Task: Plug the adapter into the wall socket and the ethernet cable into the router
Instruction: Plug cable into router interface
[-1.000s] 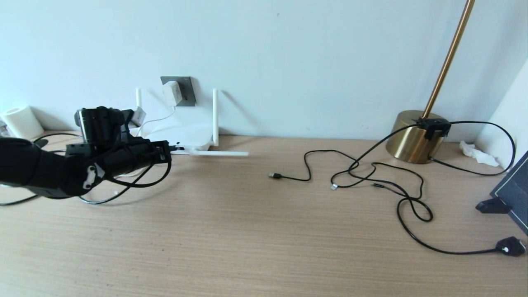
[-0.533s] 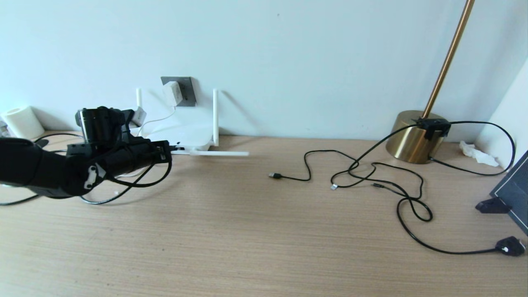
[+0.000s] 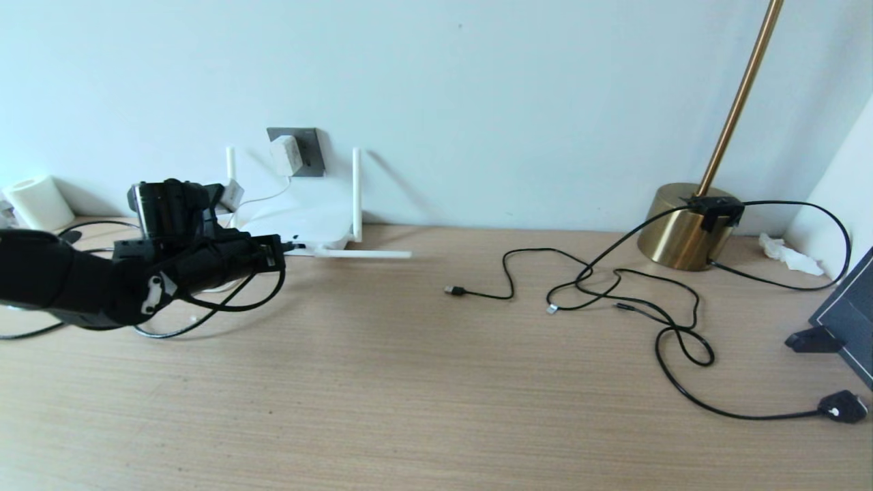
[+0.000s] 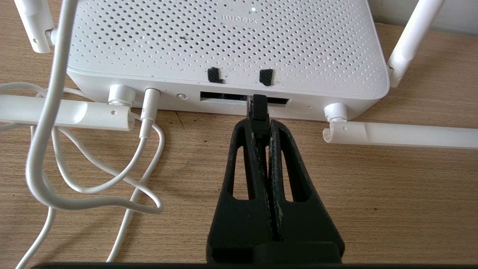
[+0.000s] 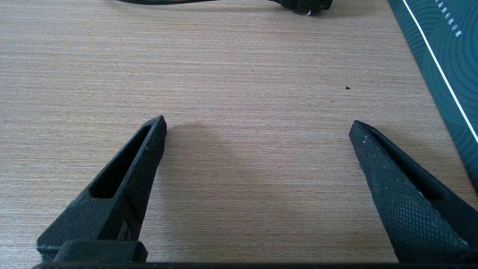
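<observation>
Your left gripper point(image 4: 258, 123) sits low over the wooden table point(image 3: 423, 382) at the router's port edge, its fingers point(image 4: 244, 157) pinched tight on the black plug end of the ethernet cable point(image 4: 257, 108), whose tip is at the mouth of the dark port slot; you cannot tell from the wrist view whether it is fully seated. The router point(image 4: 224, 41) lies flat against the wall, two antennas upright, two folded along the table. Its thin white cord point(image 4: 93, 164) is plugged into the router beside the port slot and loops loosely on the table. The adapter point(image 3: 284, 155) sits in the wall socket point(image 3: 303, 150), just above the router. Your right gripper point(image 5: 257, 129) hangs over bare table with its fingers spread wide and nothing between them, a dark green board point(image 5: 444, 63) near it. Well apart to the right: a brass lamp base point(image 3: 682, 228) and loose black cables point(image 3: 641, 300). Far left: a white paper roll point(image 3: 37, 201).
</observation>
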Tool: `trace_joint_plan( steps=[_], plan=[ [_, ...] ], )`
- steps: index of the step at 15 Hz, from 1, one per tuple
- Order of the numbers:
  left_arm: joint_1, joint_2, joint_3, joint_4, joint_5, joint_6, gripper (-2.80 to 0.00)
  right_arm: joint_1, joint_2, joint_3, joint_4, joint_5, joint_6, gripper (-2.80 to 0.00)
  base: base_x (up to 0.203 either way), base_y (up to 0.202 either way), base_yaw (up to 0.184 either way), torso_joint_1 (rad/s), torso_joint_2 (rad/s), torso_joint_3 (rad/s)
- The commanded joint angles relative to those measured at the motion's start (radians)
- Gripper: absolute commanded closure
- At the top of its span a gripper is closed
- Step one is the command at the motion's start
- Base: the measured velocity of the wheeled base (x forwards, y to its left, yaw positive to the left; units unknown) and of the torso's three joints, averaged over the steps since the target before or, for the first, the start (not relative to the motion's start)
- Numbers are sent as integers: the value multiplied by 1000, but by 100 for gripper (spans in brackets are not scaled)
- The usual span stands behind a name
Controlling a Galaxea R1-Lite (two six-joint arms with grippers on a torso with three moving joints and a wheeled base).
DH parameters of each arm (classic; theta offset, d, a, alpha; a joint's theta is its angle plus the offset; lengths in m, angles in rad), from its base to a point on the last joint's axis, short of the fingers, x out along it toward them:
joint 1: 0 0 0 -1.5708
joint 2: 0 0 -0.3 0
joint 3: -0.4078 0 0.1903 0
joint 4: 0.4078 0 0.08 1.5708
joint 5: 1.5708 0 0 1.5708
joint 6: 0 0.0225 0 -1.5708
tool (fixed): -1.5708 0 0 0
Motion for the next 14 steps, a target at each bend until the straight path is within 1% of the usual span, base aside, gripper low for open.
trace_joint_plan(
  steps=[1,14],
  plan=[
    [0,11,1,-1,0,-1,0,0,0,9,-1,1,0,-280,0,0,0,0,0,0],
    [0,17,3,-3,0,-1,0,0,-1,9,-1,0,0,-280,0,0,0,0,0,0]
  ],
)
